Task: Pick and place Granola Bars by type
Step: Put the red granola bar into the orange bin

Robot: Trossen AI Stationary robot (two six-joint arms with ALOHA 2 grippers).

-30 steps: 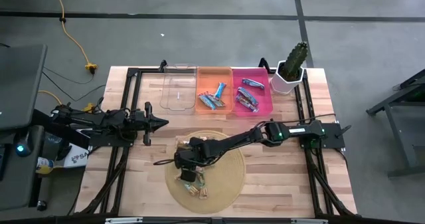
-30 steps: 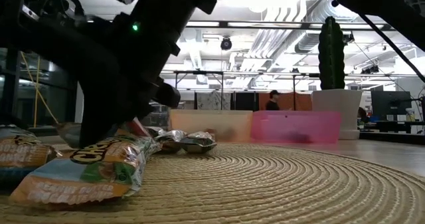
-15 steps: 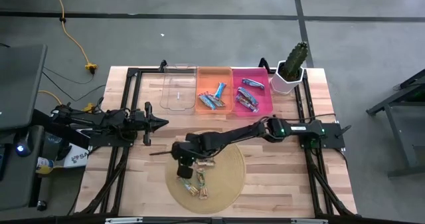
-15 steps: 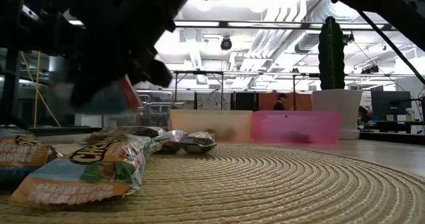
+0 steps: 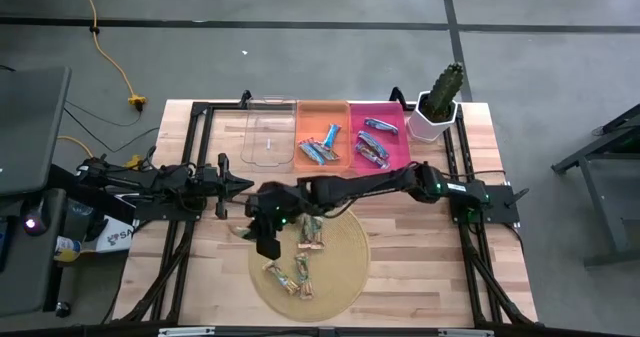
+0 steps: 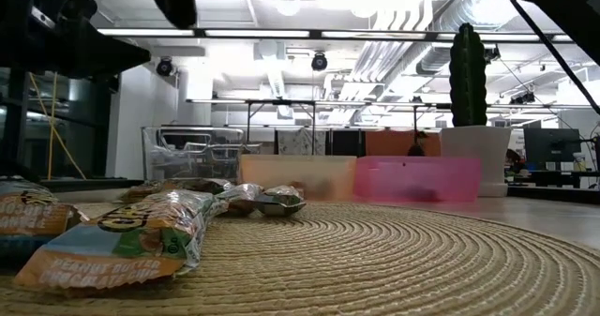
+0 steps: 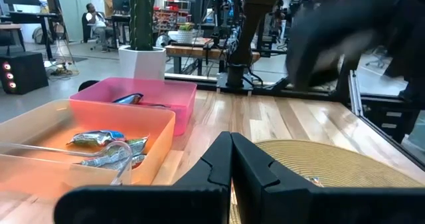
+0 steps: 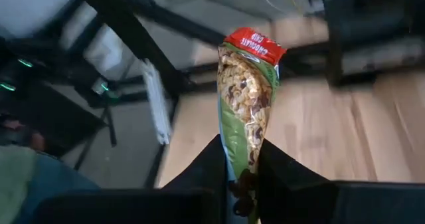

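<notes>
My right gripper hangs above the left rim of the round woven mat, shut on a green granola bar with a red end. Several more bars lie flat on the mat, and in the low view two show as tan wrapped bars and silver ones. Blue bars lie in the orange bin and dark ones in the pink bin. My left gripper waits shut, left of the mat; its fingers are pressed together. My right gripper pinches the green bar between its two fingers at one end. The bar runs on lengthwise past the fingertips, its red end farthest from them. It is lifted clear of the mat and the table.
A clear bin stands at the far edge, left of the orange and pink bins. A cactus in a white pot stands at the far right corner. Bare wood lies right of the mat.
My right gripper has risen from the bars on the mat with the green bar held in it, moving toward the table's left and far side. In the low view it has gone up almost out of the picture. The other bars have stayed on the mat.
</notes>
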